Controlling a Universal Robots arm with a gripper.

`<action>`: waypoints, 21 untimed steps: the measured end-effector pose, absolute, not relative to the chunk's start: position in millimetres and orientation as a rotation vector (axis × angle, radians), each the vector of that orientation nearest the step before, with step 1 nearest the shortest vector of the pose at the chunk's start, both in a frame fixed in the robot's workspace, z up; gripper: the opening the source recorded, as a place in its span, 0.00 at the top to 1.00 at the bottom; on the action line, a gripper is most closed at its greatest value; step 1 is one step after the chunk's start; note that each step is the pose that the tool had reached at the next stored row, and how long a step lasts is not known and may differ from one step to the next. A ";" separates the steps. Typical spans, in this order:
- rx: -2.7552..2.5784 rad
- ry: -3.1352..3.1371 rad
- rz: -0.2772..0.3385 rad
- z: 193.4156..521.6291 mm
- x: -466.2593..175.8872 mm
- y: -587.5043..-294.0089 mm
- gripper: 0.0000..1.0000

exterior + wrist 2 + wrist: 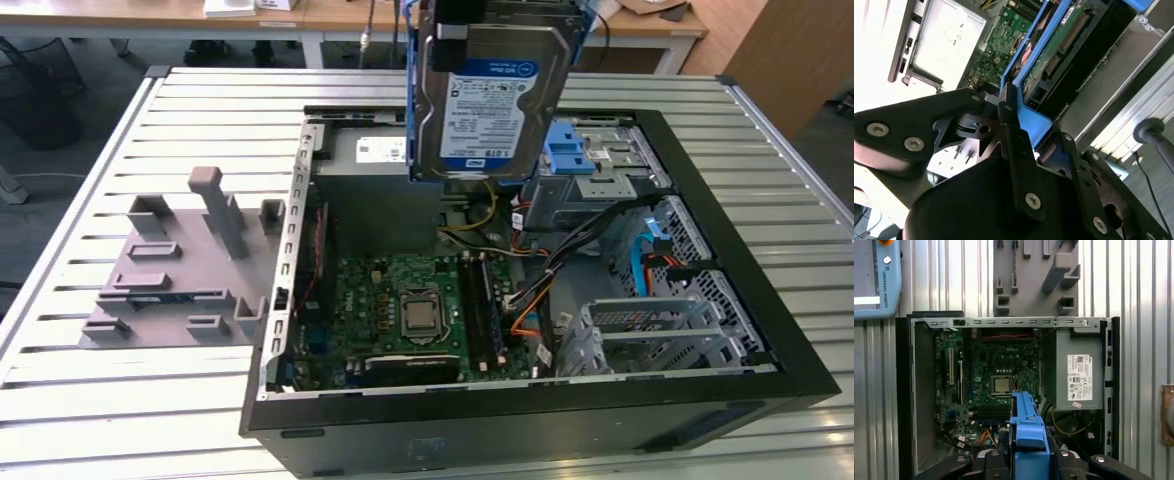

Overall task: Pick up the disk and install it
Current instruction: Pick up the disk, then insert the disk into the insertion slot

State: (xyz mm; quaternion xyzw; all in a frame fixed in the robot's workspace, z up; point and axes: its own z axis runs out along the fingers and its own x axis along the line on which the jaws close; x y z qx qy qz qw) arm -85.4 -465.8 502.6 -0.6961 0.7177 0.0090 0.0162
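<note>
Holds flat rectangular silver-metal disk (487,100), white-and-blue label, upright above open black computer case (534,430). Pinches blue plastic rail (1030,120) between black fingers (1010,130). Judged hazards: slip from narrow rail grip, dropping disk onto green motherboard (387,300); tilt, jamming rails on insertion.

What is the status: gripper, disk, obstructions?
Gripper shut on silver-metal hard drive with blue plastic rails. Drive hangs upright above open black computer case. Loose cables below.
</note>
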 end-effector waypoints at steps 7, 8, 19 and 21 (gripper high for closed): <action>-2.165 2.232 0.028 502.5 -80.5 -466.8 0.64; -2.165 2.232 0.028 502.5 -80.3 -466.8 0.64; -2.165 2.232 0.028 502.5 -80.2 -469.8 0.64; -2.165 2.232 0.028 502.5 -80.2 -472.1 0.64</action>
